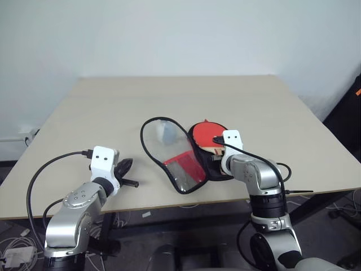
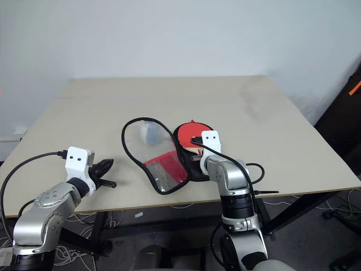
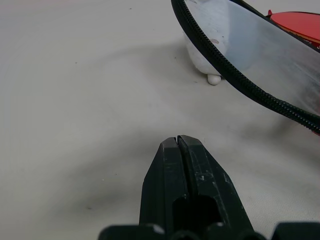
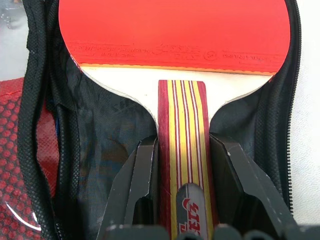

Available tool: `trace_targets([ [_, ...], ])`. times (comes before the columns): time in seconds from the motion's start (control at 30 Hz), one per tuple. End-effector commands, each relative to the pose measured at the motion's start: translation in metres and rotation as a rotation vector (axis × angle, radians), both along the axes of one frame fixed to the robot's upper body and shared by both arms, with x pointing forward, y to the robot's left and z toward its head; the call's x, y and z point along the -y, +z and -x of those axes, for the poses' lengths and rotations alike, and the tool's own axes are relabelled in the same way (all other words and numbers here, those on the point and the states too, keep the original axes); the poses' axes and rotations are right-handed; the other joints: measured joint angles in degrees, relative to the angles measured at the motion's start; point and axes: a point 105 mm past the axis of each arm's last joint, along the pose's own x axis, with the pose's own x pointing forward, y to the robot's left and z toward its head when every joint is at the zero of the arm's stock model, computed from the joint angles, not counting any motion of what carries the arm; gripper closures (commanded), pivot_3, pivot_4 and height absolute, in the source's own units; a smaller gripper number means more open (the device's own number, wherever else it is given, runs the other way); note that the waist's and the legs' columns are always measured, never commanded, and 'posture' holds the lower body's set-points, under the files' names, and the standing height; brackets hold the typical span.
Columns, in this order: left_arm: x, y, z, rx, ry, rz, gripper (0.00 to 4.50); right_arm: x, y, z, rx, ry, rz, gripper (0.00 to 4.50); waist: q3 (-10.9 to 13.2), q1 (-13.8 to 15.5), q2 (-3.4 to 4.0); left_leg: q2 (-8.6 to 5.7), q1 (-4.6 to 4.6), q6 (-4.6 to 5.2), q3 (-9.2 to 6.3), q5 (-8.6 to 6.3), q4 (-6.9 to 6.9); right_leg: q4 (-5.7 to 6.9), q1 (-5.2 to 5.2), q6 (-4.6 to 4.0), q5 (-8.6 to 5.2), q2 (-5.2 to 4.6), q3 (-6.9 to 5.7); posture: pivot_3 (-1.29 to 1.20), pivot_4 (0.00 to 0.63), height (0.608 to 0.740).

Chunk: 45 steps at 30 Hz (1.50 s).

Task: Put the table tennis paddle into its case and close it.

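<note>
The case (image 1: 180, 161) lies open near the front edge of the tabletop (image 1: 113, 107), a little right of the middle. Its lid, a clear window ringed by black zipper trim with a red mesh part at the near end, is folded out to the left. The black-lined bottom half lies just to the right of the lid.

The paddle (image 4: 175, 35) rests on that black lining, red face up and pointing toward the far side, with its striped wooden handle toward the robot. The right hand (image 4: 180, 170) grips the handle, one black finger (image 4: 142, 175) pressed against each side of it, just below the spot where the handle meets the blade.

The left hand (image 3: 182, 150) is over bare tabletop near the front edge, well to the left of the case and apart from it. Its two fingers are pressed flat together and hold nothing. A small white object (image 3: 207, 62) sits on the tabletop behind the raised lid; what it is cannot be told.
</note>
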Motion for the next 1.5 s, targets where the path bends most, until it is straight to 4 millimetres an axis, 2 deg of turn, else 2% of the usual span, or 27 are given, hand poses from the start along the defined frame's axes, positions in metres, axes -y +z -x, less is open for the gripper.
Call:
trace_targets([
  [0.03, 0.002, 0.015, -0.002, 0.058, -0.004, -0.013, 4.5, -0.008, 0.013, -0.003, 0.043, 0.016, -0.02, 3.04, 0.0, 0.0, 0.0, 0.0, 0.0, 0.0, 0.0, 0.0, 0.0, 0.0, 0.0, 0.0, 0.0, 0.0, 0.0, 0.0, 0.0, 0.698],
  [0.17, 0.004, 0.015, -0.002, 0.056, -0.005, -0.009, 4.5, -0.012, 0.015, -0.002, 0.044, 0.032, -0.039, 1.74, 0.0, 0.0, 0.0, 0.0, 0.0, 0.0, 0.0, 0.0, -0.01, 0.0, 0.0, 0.0, 0.0, 0.0, -0.01, 0.0, 0.0, 0.698],
  [0.33, 0.002, 0.013, 0.0, 0.051, 0.0, -0.008, 4.5, -0.006, 0.019, -0.001, 0.046, 0.048, -0.069, 0.03, 0.0, 0.0, 0.0, 0.01, 0.0, 0.0, -0.01, 0.0, -0.01, -0.01, 0.02, 0.0, 0.0, -0.02, -0.05, 0.0, 0.0, 0.698],
  [0.47, -0.003, 0.012, 0.001, 0.044, 0.007, -0.014, 4.5, -0.005, 0.038, 0.0, 0.11, 0.154, -0.099, 0.03, 0.0, 0.0, 0.01, 0.01, 0.0, 0.0, -0.01, 0.0, -0.01, -0.02, 0.01, 0.0, 0.0, -0.02, -0.05, 0.0, 0.0, 0.698],
  [0.57, -0.007, 0.011, 0.0, 0.04, 0.014, -0.017, 4.5, 0.003, 0.063, -0.002, 0.215, 0.268, -0.078, 0.03, 0.0, 0.0, 0.02, 0.01, 0.0, 0.0, -0.01, 0.0, 0.0, -0.04, 0.01, -0.1, -0.06, -0.04, -0.06, 0.0, 0.0, 0.698],
  [0.67, -0.005, 0.006, -0.002, 0.027, 0.016, -0.005, 4.5, 0.02, 0.093, -0.005, 0.32, 0.368, -0.063, 0.03, 0.1, 0.0, 0.09, 0.0, 0.0, 0.0, -0.01, 0.0, -0.02, -0.06, 0.01, -0.11, -0.08, -0.06, -0.06, 0.0, 0.0, 0.698],
  [0.8, 0.002, -0.006, -0.011, 0.001, 0.03, 0.032, 4.5, 0.043, 0.111, -0.013, 0.377, 0.386, -0.02, 0.03, 0.0, 0.0, 0.07, -0.05, 0.0, 0.0, -0.02, -0.01, -0.02, -0.08, 0.01, -0.12, -0.09, -0.03, -0.07, 0.0, 0.0, 0.698],
  [0.9, 0.015, -0.015, -0.022, -0.027, 0.021, 0.061, 4.5, 0.051, 0.117, -0.017, 0.4, 0.383, -0.001, 0.03, 0.0, 0.1, 0.06, -0.08, 0.0, 0.01, -0.01, -0.01, 0.02, -0.09, 0.06, -0.09, -0.11, -0.04, -0.12, 0.0, 0.0, 0.698],
  [1.0, 0.043, -0.016, -0.038, -0.029, -0.023, 0.117, 4.5, 0.054, 0.12, -0.021, 0.417, 0.367, 0.004, 0.03, 0.0, 0.1, 0.05, -0.17, -0.03, 0.01, -0.02, 0.0, 0.06, -0.08, 0.07, -0.1, -0.08, -0.04, -0.13, 0.0, 0.0, 0.698],
  [1.07, 0.07, -0.002, -0.041, -0.024, -0.112, 0.249, 4.5, 0.054, 0.117, -0.021, 0.41, 0.365, 0.007, 0.03, 0.0, 0.1, 0.03, -0.17, -0.19, 0.02, -0.05, 0.0, 0.14, -0.06, 0.06, -0.02, -0.02, -0.02, -0.14, 0.0, 0.0, 0.698],
  [1.13, 0.106, 0.023, -0.034, -0.018, -0.286, 0.406, 4.5, 0.056, 0.112, -0.02, 0.397, 0.357, 0.01, 0.03, 0.0, 0.1, 0.03, -0.16, -0.46, 0.05, -0.13, 0.02, 0.24, -0.06, -0.06, 0.02, 0.01, -0.01, -0.2, 0.0, 0.0, 0.698],
  [1.2, 0.125, 0.037, -0.026, -0.03, -0.401, 0.484, 4.5, 0.058, 0.109, -0.021, 0.389, 0.343, 0.013, 0.03, 0.0, 0.0, 0.03, -0.16, -0.51, 0.08, -0.14, 0.04, 0.28, -0.05, -0.09, 0.03, 0.01, 0.0, -0.2, 0.0, 0.0, 0.698],
  [1.3, 0.144, 0.046, -0.018, -0.056, -0.506, 0.538, 4.5, 0.065, 0.111, -0.025, 0.392, 0.313, 0.017, 0.03, 0.0, 0.0, 0.06, -0.16, -0.47, 0.11, -0.18, 0.06, 0.3, -0.05, -0.02, 0.05, 0.01, 0.04, -0.23, 0.0, 0.0, 0.698],
  [1.4, 0.161, 0.047, -0.017, -0.084, -0.556, 0.543, 4.5, 0.071, 0.114, -0.028, 0.4, 0.29, 0.019, 0.03, 0.0, 0.0, 0.08, -0.18, -0.46, 0.18, -0.22, 0.1, 0.34, -0.04, 0.01, 0.1, -0.03, 0.05, -0.25, 0.0, 0.0, 0.698],
  [1.5, 0.179, 0.032, -0.022, -0.149, -0.55, 0.51, 4.5, 0.081, 0.117, -0.034, 0.412, 0.249, 0.029, 0.03, 0.0, 0.2, 0.08, -0.27, -0.47, 0.35, -0.31, 0.2, 0.38, -0.05, 0.09, 0.11, -0.03, 0.01, -0.33, 0.0, 0.0, 0.698],
])
